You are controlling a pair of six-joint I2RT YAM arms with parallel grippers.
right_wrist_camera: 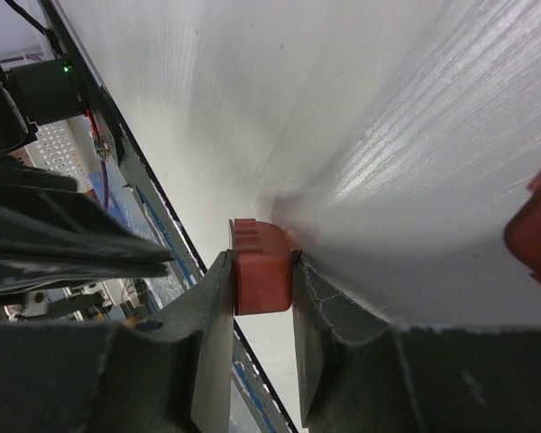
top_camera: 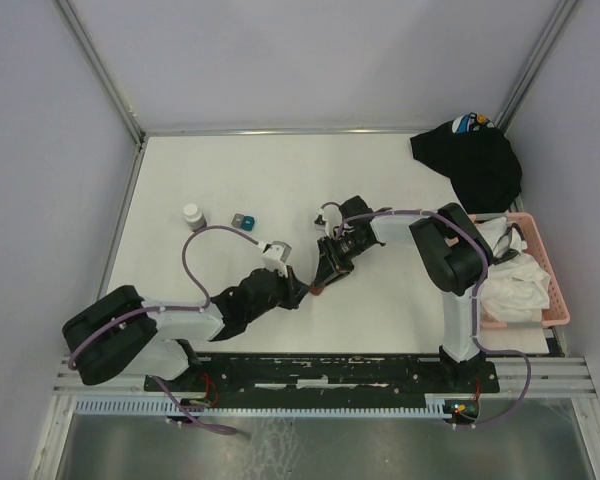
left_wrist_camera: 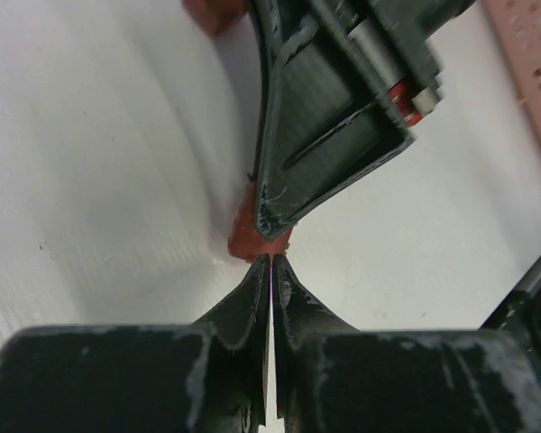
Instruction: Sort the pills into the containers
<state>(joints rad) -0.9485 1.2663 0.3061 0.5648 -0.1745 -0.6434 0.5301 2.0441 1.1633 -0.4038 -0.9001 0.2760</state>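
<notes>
Holding anything, that right gripper (right_wrist_camera: 261, 263)?

Yes. Its two dark fingers are clamped on the sides of a small dark-red square plastic box (right_wrist_camera: 262, 287), down at the white table (right_wrist_camera: 370, 135).

And the left gripper (left_wrist_camera: 270, 263)?

Its fingers are pressed together with only a hairline between them. The tips are right up against that same box from the opposite side. Whether they pinch an edge of it I cannot tell.

Where is this on the table?

Near the middle, towards the arms' bases. A second dark-red piece (right_wrist_camera: 539, 230) lies near the box. The small pale vial with a whitish cap (top_camera: 193, 215) stands well apart to the left, near two tiny teal and grey blocks (top_camera: 243, 220). A pink slatted basket (top_camera: 557, 290) holding white cloth (top_camera: 515, 280) sits at the right edge.
</notes>
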